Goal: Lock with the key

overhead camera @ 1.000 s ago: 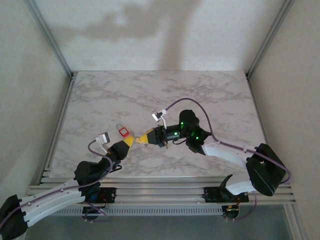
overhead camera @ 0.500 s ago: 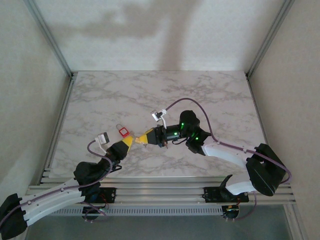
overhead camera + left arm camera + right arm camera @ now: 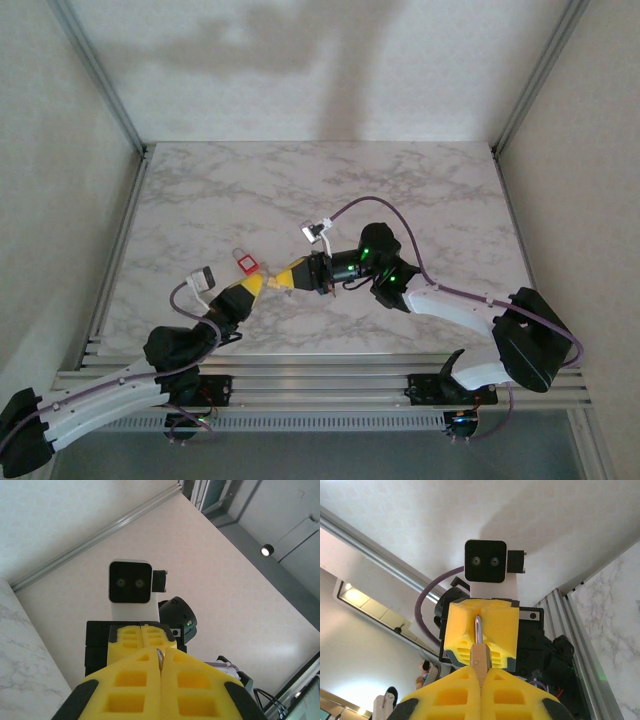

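From above: the marble-patterned tabletop (image 3: 400,180) carried a small red padlock (image 3: 246,263) with a thin silver shackle. It lay left of the middle, nearer the near edge than the far one. My left fingers (image 3: 250,288) and right fingers (image 3: 287,277), all blocky yellow plastic, met tip to tip just beside the padlock. Little had changed in the last second. My left forearm had sunk slightly toward the near edge, both pairs of fingers had stayed shut, and the padlock had not moved. I judged that my right fingers already held a brass padlock and that locking was still to be done.

From my left wrist: my left fingers (image 3: 130,690) were pressed together, their faces moulded with square hollows. A sliver of bright metal sat in the seam at their tips. My right fingers (image 3: 142,636) faced them closely.

From my right wrist: my right fingers (image 3: 510,690) were clamped on a slim tan piece (image 3: 480,657). It was flat and matt, and it ended in a narrow metal loop (image 3: 477,627). The loop reached into the seam of my left fingers (image 3: 495,625), so both seemed to hold it. I took it for a small brass padlock, but could not be sure.
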`<state>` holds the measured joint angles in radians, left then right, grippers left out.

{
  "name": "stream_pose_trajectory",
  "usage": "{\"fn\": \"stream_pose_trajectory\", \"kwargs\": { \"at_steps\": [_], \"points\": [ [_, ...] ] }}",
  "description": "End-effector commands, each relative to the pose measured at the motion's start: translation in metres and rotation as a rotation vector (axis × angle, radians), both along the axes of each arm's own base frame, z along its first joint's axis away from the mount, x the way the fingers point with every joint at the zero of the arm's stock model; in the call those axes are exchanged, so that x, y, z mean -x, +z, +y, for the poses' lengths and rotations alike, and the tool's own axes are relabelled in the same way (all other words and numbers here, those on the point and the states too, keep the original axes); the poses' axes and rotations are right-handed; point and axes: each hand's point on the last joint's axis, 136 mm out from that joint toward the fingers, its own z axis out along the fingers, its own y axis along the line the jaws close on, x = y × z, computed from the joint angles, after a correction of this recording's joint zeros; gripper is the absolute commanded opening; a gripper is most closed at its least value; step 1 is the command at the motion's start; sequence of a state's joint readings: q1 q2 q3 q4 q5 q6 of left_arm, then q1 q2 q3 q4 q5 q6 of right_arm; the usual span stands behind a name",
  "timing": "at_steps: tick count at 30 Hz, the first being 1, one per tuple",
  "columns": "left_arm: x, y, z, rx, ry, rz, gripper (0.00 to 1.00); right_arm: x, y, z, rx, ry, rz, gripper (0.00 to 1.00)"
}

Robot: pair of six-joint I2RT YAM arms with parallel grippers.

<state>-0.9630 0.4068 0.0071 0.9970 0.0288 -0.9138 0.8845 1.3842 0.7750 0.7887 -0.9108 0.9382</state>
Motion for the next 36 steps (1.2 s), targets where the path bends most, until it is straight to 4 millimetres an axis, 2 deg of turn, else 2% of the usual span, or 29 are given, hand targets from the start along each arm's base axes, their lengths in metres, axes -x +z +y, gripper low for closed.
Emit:
{"fn": "stream_pose_trajectory", "kwargs": {
  "at_steps": [1,9,14,18,26,30,36],
  "points": [
    [0.044,-0.087,-0.041,-0.248,-0.293,0.022,0.00,-0.026,0.030,0.006,-0.088,-0.143,-0.014,0.00],
    [0.052,-0.077,-0.040,-0.200,-0.335,-0.001,0.00,-0.027,0.029,0.010,-0.097,-0.148,-0.027,0.00],
    [0.055,-0.081,-0.041,-0.216,-0.344,-0.009,0.00,-0.026,0.038,0.011,-0.128,-0.126,-0.013,0.00],
    [0.056,-0.078,-0.042,-0.220,-0.341,-0.024,0.00,-0.025,0.037,0.016,-0.109,-0.112,-0.003,0.00],
    [0.057,-0.085,-0.046,-0.257,-0.337,-0.031,0.00,-0.020,0.040,0.022,-0.104,-0.079,0.027,0.00],
    [0.050,-0.087,-0.044,-0.252,-0.306,0.001,0.00,-0.019,0.034,0.026,-0.066,-0.085,0.019,0.00],
    [0.042,-0.078,-0.036,-0.200,-0.255,0.026,0.00,-0.009,0.025,0.029,-0.043,-0.072,-0.003,0.00]
  ]
}}
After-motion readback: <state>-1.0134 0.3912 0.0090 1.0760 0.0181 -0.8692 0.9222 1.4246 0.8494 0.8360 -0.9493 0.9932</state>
